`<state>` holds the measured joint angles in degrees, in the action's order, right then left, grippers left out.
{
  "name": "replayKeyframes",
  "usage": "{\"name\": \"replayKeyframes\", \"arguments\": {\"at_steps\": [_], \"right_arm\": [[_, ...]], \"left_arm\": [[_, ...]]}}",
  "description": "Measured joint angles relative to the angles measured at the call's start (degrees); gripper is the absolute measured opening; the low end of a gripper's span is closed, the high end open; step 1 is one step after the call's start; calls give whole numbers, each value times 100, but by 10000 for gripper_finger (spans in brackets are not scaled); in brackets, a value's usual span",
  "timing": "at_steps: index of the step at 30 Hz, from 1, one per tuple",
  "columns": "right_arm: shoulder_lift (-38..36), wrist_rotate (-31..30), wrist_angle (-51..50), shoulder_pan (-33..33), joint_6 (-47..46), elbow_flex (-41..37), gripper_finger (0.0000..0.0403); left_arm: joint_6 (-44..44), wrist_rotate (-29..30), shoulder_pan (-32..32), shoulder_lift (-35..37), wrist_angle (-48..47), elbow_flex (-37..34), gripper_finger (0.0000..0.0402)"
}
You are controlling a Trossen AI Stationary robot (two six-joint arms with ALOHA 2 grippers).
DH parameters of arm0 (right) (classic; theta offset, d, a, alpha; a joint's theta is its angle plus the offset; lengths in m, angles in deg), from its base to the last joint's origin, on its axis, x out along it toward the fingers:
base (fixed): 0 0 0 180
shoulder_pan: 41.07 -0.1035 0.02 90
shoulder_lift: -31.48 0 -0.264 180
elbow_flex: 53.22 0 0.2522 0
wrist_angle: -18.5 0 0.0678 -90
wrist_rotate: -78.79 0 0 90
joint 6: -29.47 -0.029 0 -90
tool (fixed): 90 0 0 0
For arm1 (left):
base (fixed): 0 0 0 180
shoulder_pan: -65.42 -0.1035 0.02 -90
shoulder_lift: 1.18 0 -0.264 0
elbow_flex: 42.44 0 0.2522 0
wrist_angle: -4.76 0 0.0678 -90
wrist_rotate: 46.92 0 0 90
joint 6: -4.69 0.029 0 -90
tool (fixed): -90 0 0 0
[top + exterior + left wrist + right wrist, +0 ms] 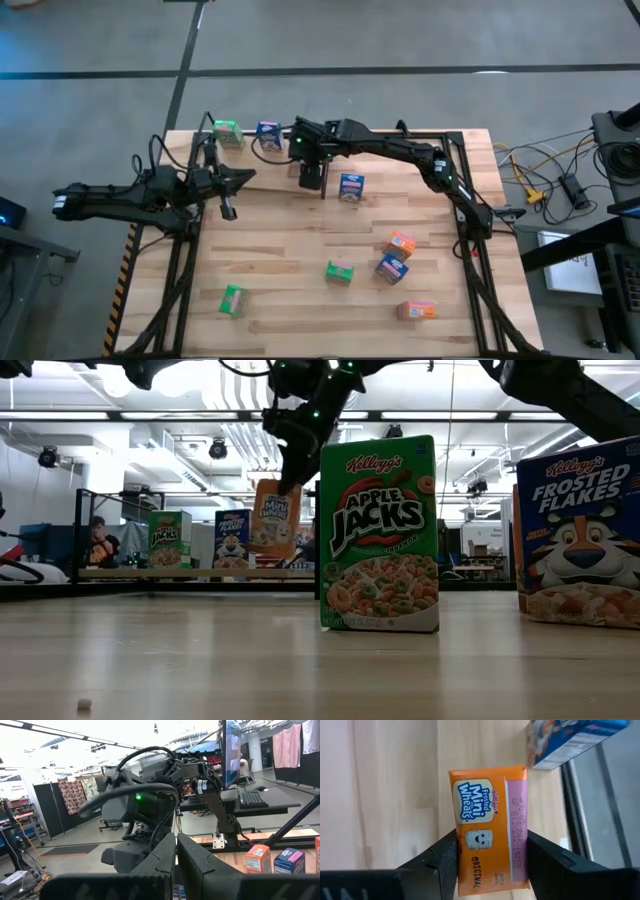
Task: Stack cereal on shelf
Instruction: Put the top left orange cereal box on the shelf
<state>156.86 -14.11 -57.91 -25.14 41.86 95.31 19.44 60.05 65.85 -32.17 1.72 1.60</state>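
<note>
My right gripper (pixel 490 865) is shut on an orange Mini Wheats cereal box (pixel 487 827) and holds it in the air near the table's far edge (pixel 274 518). Behind it, a green box (pixel 170 540) and a blue box (pixel 232 540) stand upright on the shelf (pixel 120 573). Another blue box (pixel 351 187) stands on the table just right of the gripper. My left gripper (pixel 228 205) is shut on nothing and waits above the table's left side. My right gripper pinches the orange box between its two fingers, across the box's width near its upper end (pixel 465 870). The fingers (pixel 545 862) slant down onto it from above. The box hangs below them, a little tilted and clear of the wood (pixel 274 550).
More boxes lie on the near right of the table: orange (pixel 401 243), blue (pixel 391 267), green (pixel 340 272), orange (pixel 417 310), and a green one (pixel 233 300) at the near left. A black frame (pixel 470 215) runs along the table's sides.
</note>
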Motion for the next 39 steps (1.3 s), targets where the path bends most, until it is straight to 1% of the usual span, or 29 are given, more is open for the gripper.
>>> {"name": "replayKeyframes", "arguments": {"at_steps": [3, 6, 9, 21, 26, 30, 34, 37, 39], "right_arm": [[44, -13, -46, -3, 103, -16, 186], [55, -11, -5, -3, 24, -30, 178], [52, -11, 42, -1, -42, -32, 179], [44, -10, 39, -1, -184, -82, 249], [-45, -12, -83, -15, -250, 8, 262], [-322, -15, -183, -134, -391, 17, 257], [-618, -24, -315, -364, -493, 13, 238], [-837, -189, -388, -665, -511, -2, 223], [-951, -410, -456, -906, -533, -11, 212]], "left_arm": [[0, 0, -1, 0, -2, 0, 0], [0, 0, 1, 0, -2, 0, 0], [-1, 0, -1, 0, -3, 0, 0], [-2, 0, 1, 0, -7, 0, 0], [-2, 0, -1, 0, -11, 0, 0], [-4, 0, 0, -7, -13, 0, 0], [-61, 2, 1, -63, -15, 0, 0], [-121, 1, 1, -191, -23, 0, 0], [-146, 0, 0, -315, -26, 0, 0]]}}
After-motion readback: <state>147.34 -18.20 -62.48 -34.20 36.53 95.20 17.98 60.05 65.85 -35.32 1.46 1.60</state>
